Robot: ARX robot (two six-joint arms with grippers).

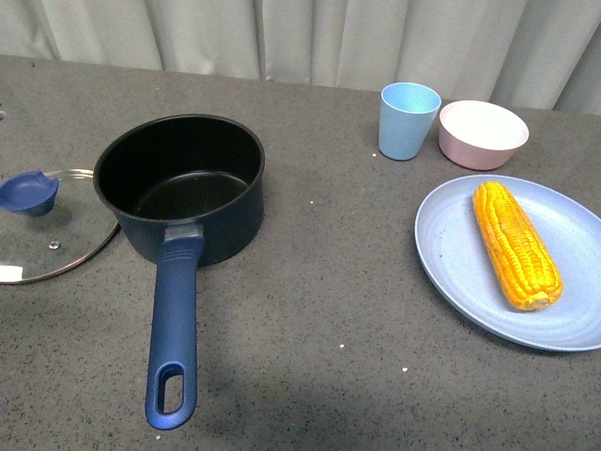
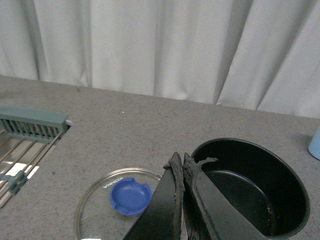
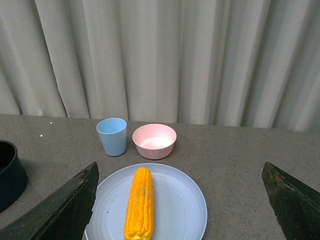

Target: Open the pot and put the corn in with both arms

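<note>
A grey speckled desk point(image 1: 319, 310) is running up to a pale pleated curtain point(image 1: 310, 38). The opening part is looking done. The pot point(image 1: 178, 183) is standing uncovered with nothing inside, and the glass lid point(image 1: 47, 230) is lying flat on the desk at 9 o'clock of it, just beside its wall. The corn point(image 1: 516, 246) is lying along the blue plate point(image 1: 441, 263), well apart at 3 o'clock of the pot, so the second part is not yet begun. The left tool point(image 2: 181, 159) is hanging between lid and pot with its jaws pressed together on nothing. The right tool point(image 3: 180, 167) is hovering near the plate with its jaws spread wide and empty. I am judging that grasping the corn and carrying it into the pot is what is remaining
</note>
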